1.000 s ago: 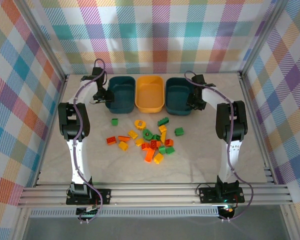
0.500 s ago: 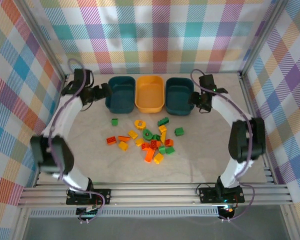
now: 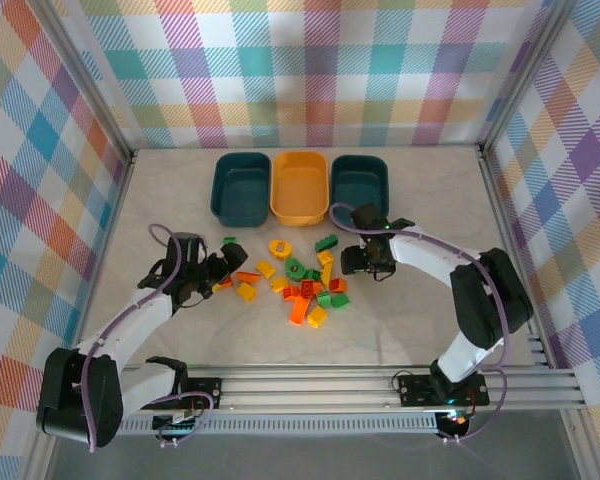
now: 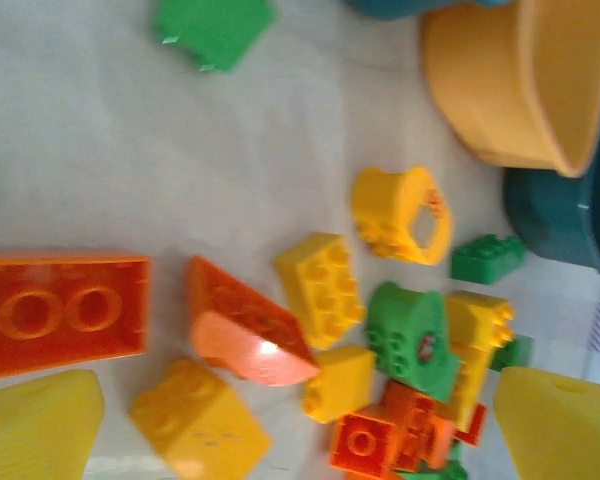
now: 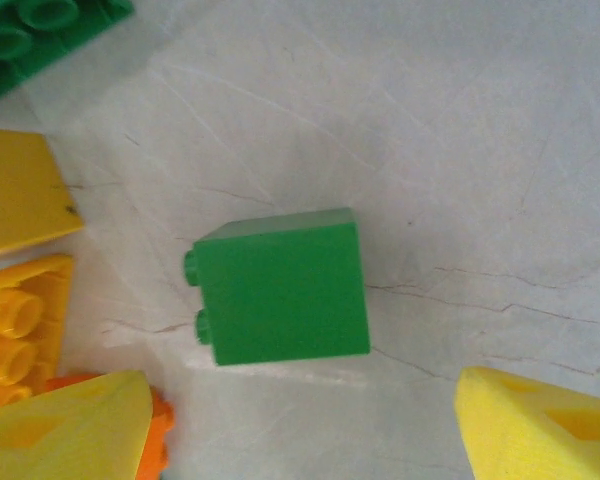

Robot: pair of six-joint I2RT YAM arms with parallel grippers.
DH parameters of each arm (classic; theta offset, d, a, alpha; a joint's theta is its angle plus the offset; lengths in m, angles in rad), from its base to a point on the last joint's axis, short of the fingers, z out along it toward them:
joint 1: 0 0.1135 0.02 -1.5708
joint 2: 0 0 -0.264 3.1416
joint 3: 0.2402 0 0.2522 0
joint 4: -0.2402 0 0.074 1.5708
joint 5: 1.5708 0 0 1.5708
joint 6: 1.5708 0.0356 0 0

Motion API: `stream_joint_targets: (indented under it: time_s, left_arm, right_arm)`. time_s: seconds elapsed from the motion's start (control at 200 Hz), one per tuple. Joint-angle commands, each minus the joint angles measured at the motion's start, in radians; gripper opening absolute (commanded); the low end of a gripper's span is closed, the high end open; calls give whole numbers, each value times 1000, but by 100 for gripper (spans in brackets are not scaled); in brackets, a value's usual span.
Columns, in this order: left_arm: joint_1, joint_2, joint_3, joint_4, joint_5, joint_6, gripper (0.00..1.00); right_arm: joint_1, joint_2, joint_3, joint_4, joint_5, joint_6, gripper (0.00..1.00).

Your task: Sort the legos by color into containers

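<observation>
While both arms reach low over the legos in the top view, the tubs lie well beyond them. Left wrist: your left gripper gapes wide, an orange wedge just ahead. Right wrist: the right gripper is spread wide, a green brick just ahead between its fingers; centre it, then descend straight. The tabletop is pale and marbled, inside plaid walls.
</observation>
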Motion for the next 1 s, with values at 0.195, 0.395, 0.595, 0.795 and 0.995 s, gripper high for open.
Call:
stream_joint_targets:
  time_s: [0.195,0.395,0.595,0.795,0.995]
  left_arm:
    - [-25,103,186,19,106,60,100]
    - [-29,131,196,29,118,64,100]
    - [-43,134,208,29,110,65,99]
    - [-132,172,280,-96,24,150,97]
    - [-283,303,404,-269,-31,234,90]
  right_arm:
    - [-3,156,99,49,37,-84,73]
    - [-3,203,143,61,22,-102,53]
    - [-1,69,132,32,60,-68,33]
    - [-37,-19,265,56,86,-77,33]
    - [-128,303,626,-36,54,-112,33]
